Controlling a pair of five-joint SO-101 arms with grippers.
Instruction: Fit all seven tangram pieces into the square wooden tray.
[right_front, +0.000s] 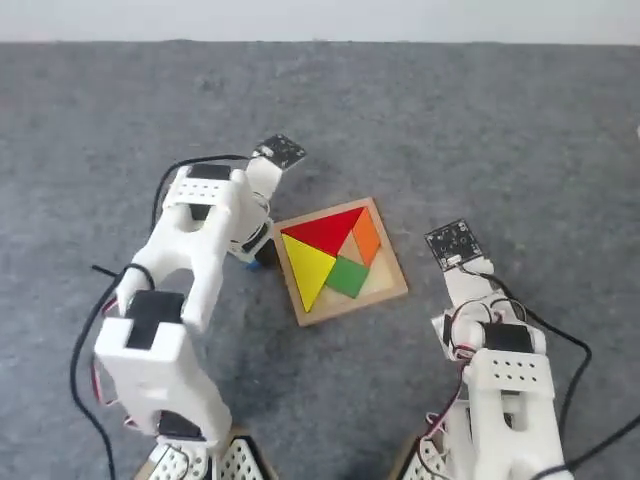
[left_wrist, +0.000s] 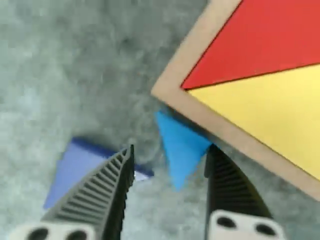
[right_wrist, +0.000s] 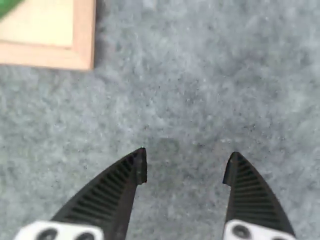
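Observation:
The square wooden tray (right_front: 392, 293) lies mid-table and holds a red triangle (right_front: 325, 231), a yellow triangle (right_front: 306, 268), an orange piece (right_front: 367, 240) and a green square (right_front: 347, 276). My left gripper (left_wrist: 170, 150) is open just off the tray's corner (left_wrist: 172, 80). A light blue triangle (left_wrist: 181, 147) lies between its fingers, touching the tray's rim. A darker blue piece (left_wrist: 80, 165) lies on the carpet, partly under one finger (left_wrist: 117, 180). My right gripper (right_wrist: 188, 155) is open over bare carpet, short of another tray corner (right_wrist: 75, 47).
Grey carpet covers the table on all sides of the tray. The left arm (right_front: 190, 260) stretches along the tray's left side. The right arm (right_front: 500, 365) stands at the lower right, with its wrist board (right_front: 455, 245) beside the tray.

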